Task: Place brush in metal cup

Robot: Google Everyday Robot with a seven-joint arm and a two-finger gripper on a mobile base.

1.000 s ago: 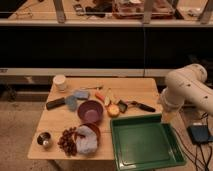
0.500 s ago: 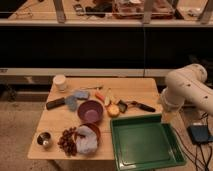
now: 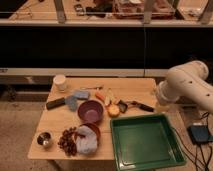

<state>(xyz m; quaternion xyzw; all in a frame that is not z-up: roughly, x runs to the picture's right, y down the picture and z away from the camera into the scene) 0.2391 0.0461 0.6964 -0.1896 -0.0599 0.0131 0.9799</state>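
The brush (image 3: 136,105) lies on the wooden table (image 3: 135,87) right of centre. Its dark head is next to an orange fruit (image 3: 114,110) and its slim black handle points right. The metal cup (image 3: 44,140) stands upright at the table's front left corner, far from the brush. My white arm (image 3: 187,87) hangs over the table's right edge. My gripper (image 3: 161,103) is at the arm's lower end, just right of the brush handle and apart from it. It holds nothing that I can see.
A purple bowl (image 3: 90,111) sits mid-table. A green tray (image 3: 145,142) fills the front right. A white cup (image 3: 60,81), blue sponges (image 3: 80,94), a black bar (image 3: 55,103), a thin metal utensil (image 3: 92,88), grapes (image 3: 67,141) and a cloth (image 3: 86,140) lie to the left.
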